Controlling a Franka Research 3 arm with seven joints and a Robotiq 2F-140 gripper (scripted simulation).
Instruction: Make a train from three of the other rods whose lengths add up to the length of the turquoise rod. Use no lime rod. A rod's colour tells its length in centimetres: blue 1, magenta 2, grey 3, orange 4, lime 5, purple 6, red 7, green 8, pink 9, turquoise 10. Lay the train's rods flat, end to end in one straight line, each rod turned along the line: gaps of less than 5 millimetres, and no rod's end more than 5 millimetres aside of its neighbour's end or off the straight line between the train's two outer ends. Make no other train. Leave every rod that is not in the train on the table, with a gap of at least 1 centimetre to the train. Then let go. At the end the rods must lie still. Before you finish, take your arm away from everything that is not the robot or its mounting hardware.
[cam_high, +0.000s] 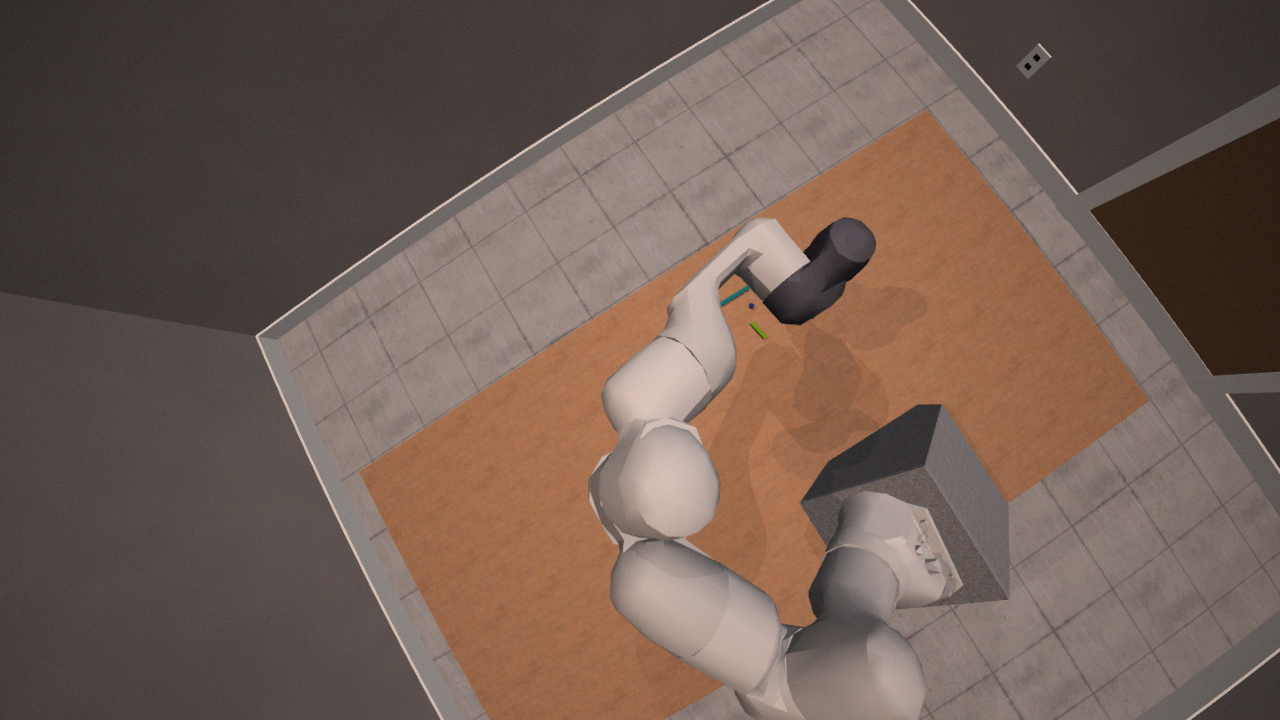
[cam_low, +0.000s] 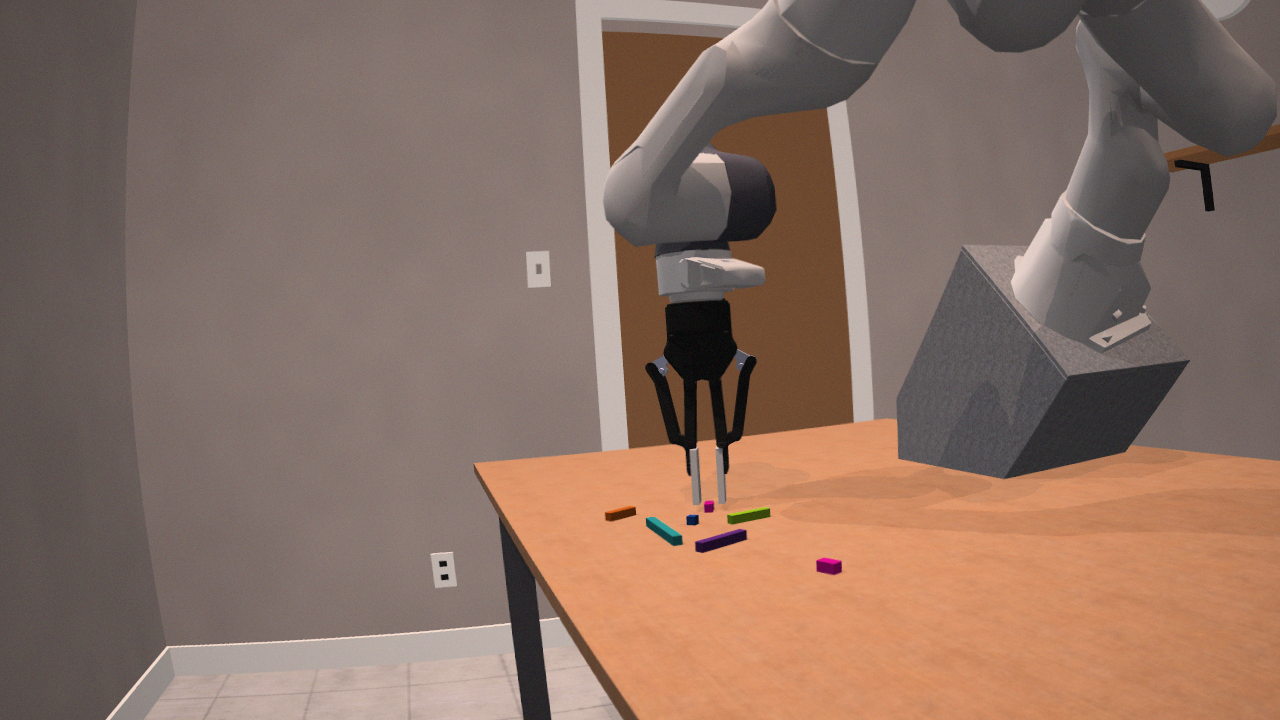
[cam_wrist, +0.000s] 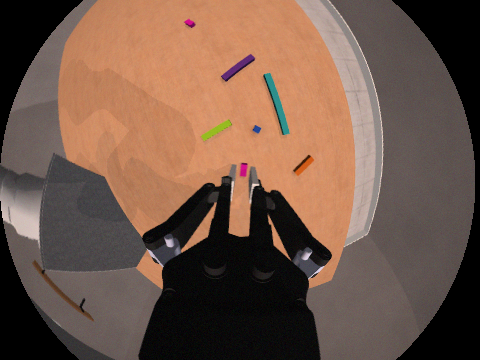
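Top view: the wrist hides the fingers; only the turquoise rod (cam_high: 733, 296), blue rod (cam_high: 750, 305) and lime rod (cam_high: 759, 330) show, at its 8 o'clock. Exterior view: the gripper (cam_low: 708, 497) hangs upright, fingers slightly apart and holding nothing, tips low around the small magenta rod (cam_low: 708, 505). Wrist view: that rod lies between the tips; the purple rod (cam_wrist: 238, 67) is at 12 o'clock, the second magenta rod (cam_wrist: 190, 23) at 11. The step looks like the first pick; next, settle, clamp and carry it to the purple rod's end.
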